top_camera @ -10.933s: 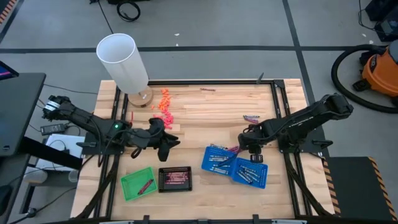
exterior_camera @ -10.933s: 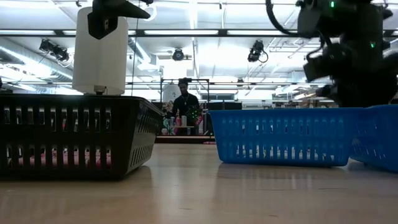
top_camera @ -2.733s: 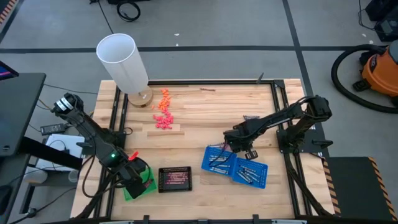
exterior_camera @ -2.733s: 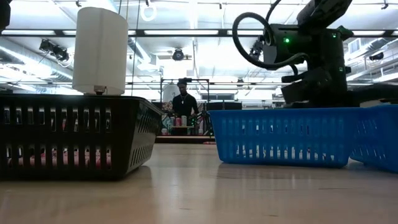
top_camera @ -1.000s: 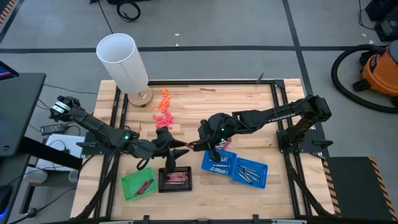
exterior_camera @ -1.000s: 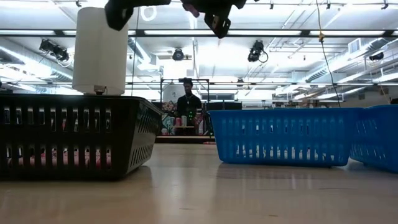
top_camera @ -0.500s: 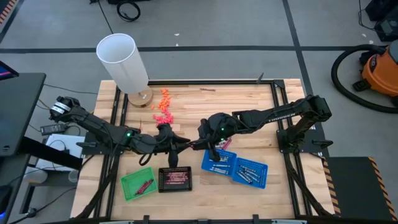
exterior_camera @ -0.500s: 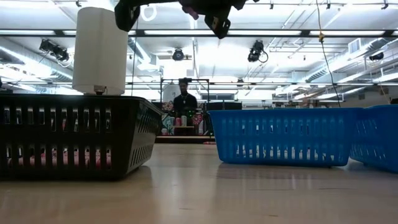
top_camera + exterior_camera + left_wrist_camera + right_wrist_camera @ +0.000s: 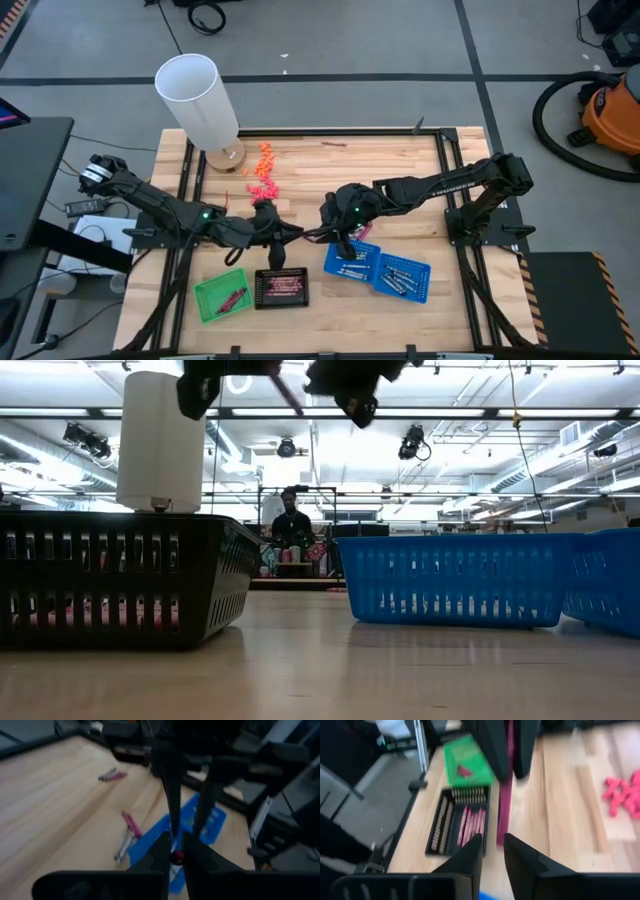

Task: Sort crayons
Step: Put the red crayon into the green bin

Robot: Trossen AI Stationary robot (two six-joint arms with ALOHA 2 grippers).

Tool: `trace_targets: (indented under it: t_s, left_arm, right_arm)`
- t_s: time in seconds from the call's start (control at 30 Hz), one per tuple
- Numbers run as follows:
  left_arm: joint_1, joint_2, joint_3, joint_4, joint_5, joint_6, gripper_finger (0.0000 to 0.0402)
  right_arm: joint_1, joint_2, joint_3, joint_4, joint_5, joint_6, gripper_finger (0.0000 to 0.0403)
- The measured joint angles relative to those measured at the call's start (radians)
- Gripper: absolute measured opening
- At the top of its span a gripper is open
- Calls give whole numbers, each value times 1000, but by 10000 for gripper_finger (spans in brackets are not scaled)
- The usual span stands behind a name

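Above the bench point(image 9: 400, 170), your left pincer point(image 9: 292, 237) clamps a crayon point(image 9: 504, 795); your right pincer point(image 9: 316, 234) stands apart.

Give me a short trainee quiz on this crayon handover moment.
1. True or false: the magenta crayon lies on the table.
2. Which grips it? A) left end effector B) right end effector C) neither
3. How many blue baskets are on the table?
Key: 1 false, it is held in the air; 2 A; 3 two.
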Motion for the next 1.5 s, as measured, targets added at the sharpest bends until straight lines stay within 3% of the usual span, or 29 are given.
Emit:
trace_targets:
  t_s: [0.33, 0.67, 0.9, 1.3, 1.5]
  left_arm:
    - [-11, -144, 0, -401, 279, -185, 34]
    - [-45, -182, 1, -812, 734, -467, 34]
    - [-140, -91, 0, -953, 770, -530, 34]
    - [-262, 107, 0, -896, 779, -498, 35]
    - [-295, 185, 0, -848, 774, -468, 41]
  right_arm:
    - [-20, 0, 0, -205, 19, 2, 136]
    - [-54, 0, -2, -376, 180, 0, 135]
    - [-86, 0, -2, -406, 179, 3, 135]
    - [-111, 0, -3, -407, 177, -7, 135]
    - [-127, 2, -8, -447, 178, -94, 136]
